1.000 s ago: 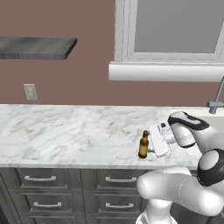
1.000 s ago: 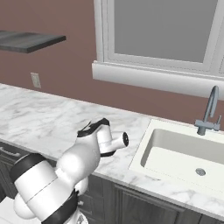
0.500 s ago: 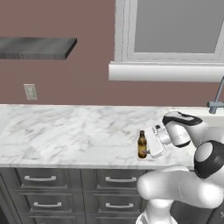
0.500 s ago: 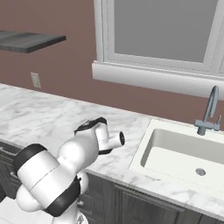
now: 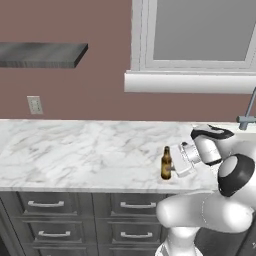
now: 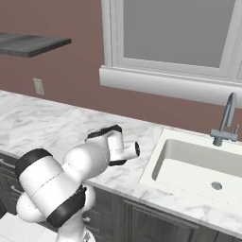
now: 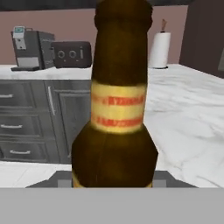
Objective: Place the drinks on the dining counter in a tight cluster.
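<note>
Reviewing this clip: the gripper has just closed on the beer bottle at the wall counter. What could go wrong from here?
1. The gripper is shut on the slim beer bottle from the side; a quick lift might let it tilt or slip.
2. The bottle stands near the front edge of the marble counter, so a loosened grip could send it to the floor.
3. Swinging right risks the faucet.

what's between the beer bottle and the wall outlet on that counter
Nothing: in the left base view, bare marble counter runs from the beer bottle back to the wall below the outlet.
</note>
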